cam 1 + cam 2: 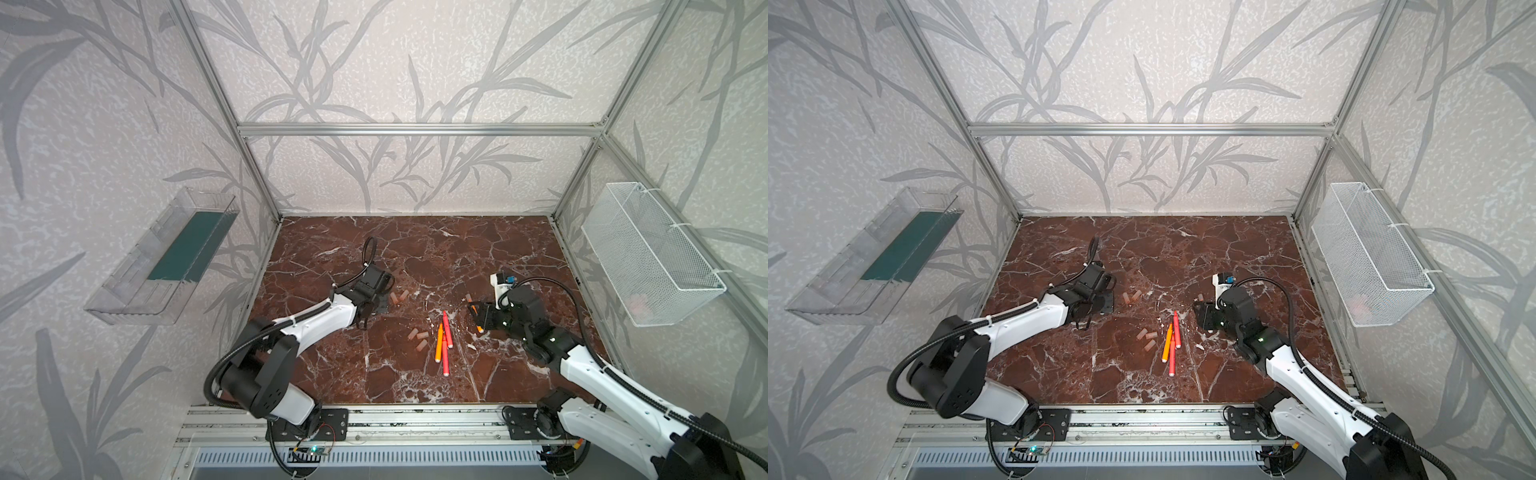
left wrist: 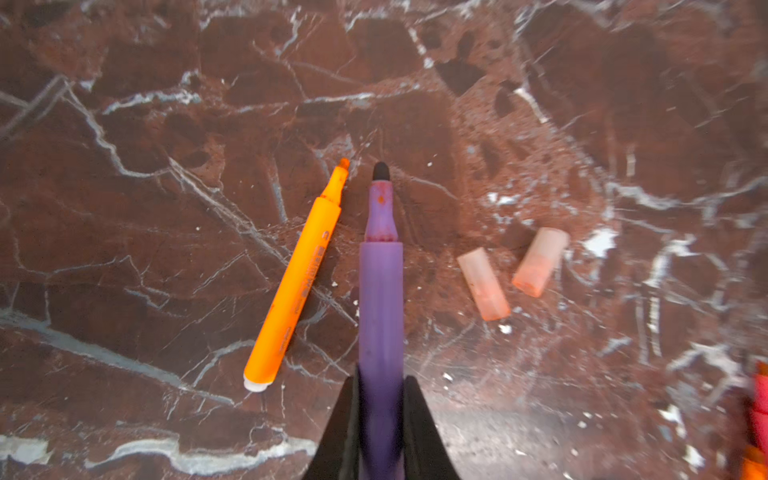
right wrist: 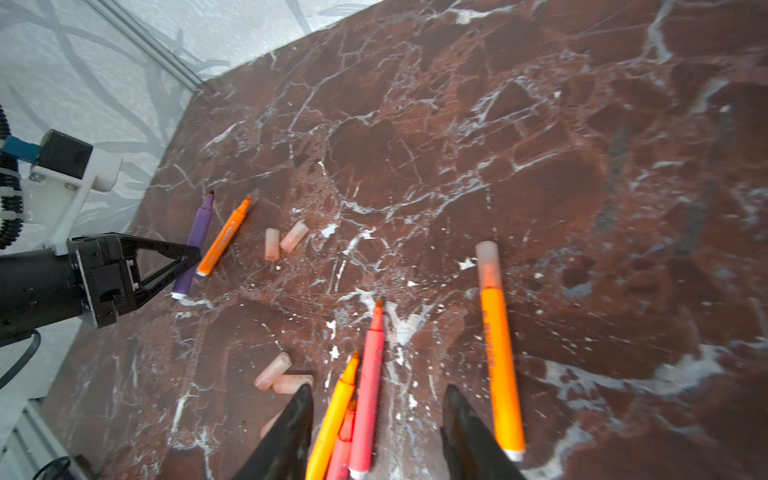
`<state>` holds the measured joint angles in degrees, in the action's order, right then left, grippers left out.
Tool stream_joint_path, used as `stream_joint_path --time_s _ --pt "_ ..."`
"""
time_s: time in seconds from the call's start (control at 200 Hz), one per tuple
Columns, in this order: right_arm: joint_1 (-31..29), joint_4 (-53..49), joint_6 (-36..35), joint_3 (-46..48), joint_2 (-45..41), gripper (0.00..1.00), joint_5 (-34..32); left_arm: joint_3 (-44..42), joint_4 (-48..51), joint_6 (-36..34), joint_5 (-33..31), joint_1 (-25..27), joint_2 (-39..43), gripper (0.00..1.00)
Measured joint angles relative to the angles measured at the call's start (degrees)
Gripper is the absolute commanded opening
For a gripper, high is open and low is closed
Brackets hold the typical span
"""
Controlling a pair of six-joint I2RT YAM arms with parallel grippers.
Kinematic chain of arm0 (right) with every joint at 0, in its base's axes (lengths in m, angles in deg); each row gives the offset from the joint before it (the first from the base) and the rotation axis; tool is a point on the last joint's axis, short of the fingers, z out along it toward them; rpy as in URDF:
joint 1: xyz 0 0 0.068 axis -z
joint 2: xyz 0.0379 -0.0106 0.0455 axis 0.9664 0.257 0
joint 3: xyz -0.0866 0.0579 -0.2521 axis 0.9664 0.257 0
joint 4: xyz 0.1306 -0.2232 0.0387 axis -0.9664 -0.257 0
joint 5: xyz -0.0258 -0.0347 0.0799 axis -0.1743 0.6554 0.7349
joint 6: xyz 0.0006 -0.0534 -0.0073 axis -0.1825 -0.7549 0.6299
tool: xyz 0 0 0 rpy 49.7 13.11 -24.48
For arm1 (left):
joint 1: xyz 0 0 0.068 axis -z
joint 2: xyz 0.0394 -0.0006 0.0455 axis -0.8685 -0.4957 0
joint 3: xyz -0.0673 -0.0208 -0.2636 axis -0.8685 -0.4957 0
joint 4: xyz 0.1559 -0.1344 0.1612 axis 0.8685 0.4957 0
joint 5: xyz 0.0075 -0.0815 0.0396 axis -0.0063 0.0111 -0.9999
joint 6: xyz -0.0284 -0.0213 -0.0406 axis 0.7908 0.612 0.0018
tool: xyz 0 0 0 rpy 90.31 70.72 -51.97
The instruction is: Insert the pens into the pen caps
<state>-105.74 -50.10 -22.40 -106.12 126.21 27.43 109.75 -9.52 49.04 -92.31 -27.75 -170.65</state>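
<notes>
My left gripper (image 2: 381,376) is shut on the purple pen (image 2: 380,291), whose dark uncapped tip points away from it. An orange pen (image 2: 295,282) lies beside it, and two pen caps (image 2: 483,284) (image 2: 540,262) lie on the other side. In the right wrist view the left gripper (image 3: 193,253) pinches the purple pen (image 3: 195,241) low over the table. My right gripper (image 3: 378,388) is open above an orange pen (image 3: 336,407) and two red-pink pens (image 3: 370,386). Three caps (image 1: 417,336) lie left of them. An orange pen (image 3: 498,353) wears a cap (image 3: 487,262).
The marble table (image 1: 415,249) is walled on three sides. A white wire basket (image 1: 648,257) hangs on the right wall and a clear tray (image 1: 162,257) on the left wall. An aluminium rail (image 1: 415,415) runs along the front edge.
</notes>
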Motion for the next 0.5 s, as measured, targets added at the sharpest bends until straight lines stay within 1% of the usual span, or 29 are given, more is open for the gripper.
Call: stream_joint_path --time_s 0.225,0.385,0.5 --pt "-8.83 11.87 3.76 0.28 2.64 0.51 0.94 -2.43 0.35 -0.72 0.17 7.28 9.46 0.12" --pt "-11.82 20.33 7.48 0.81 4.79 0.52 0.81 -4.39 -1.05 -1.03 2.40 11.45 13.86 0.12" --pt "-13.75 26.62 10.14 1.92 6.78 0.53 0.20 -6.51 -2.86 -1.09 4.61 12.61 16.04 0.12"
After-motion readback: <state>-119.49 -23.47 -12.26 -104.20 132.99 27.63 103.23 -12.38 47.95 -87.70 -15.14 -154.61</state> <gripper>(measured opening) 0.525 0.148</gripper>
